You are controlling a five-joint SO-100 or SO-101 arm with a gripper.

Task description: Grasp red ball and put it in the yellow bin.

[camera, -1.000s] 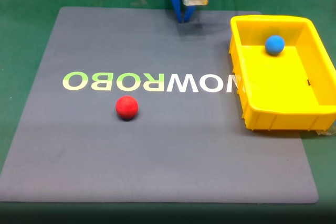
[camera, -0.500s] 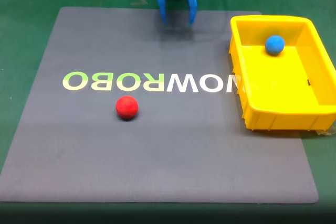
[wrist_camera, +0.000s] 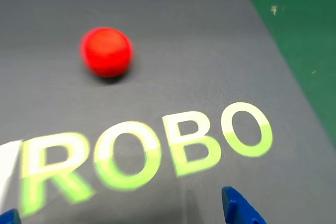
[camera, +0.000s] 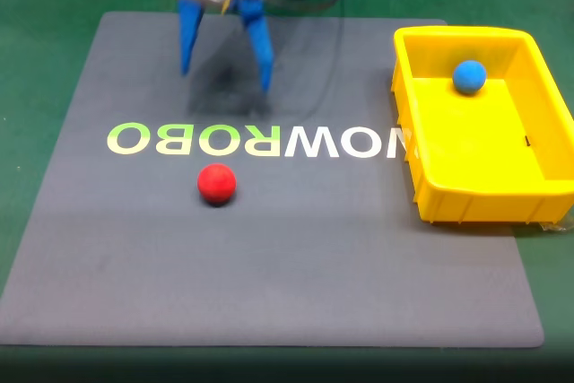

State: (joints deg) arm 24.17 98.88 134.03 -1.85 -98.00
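Note:
The red ball (camera: pixel 216 184) rests on the grey mat just below the printed letters; in the wrist view the red ball (wrist_camera: pixel 106 51) lies beyond the letters at upper left. The yellow bin (camera: pixel 529 189) stands at the mat's right edge. My blue gripper (camera: pixel 224 81) hangs open above the mat at the back, its two fingers spread wide, well short of the ball. Two blue fingertips (wrist_camera: pixel 239 209) poke into the wrist view's bottom edge, far apart.
A blue ball (camera: pixel 469 76) lies inside the bin near its far wall. The grey mat (camera: pixel 269 293) carries green-white lettering (camera: pixel 242 139) across its middle. Green table surface (camera: pixel 36 60) surrounds the mat.
The gripper has swung left and forward over the mat and its fingers have spread from shut to wide open. The balls and the bin have not moved.

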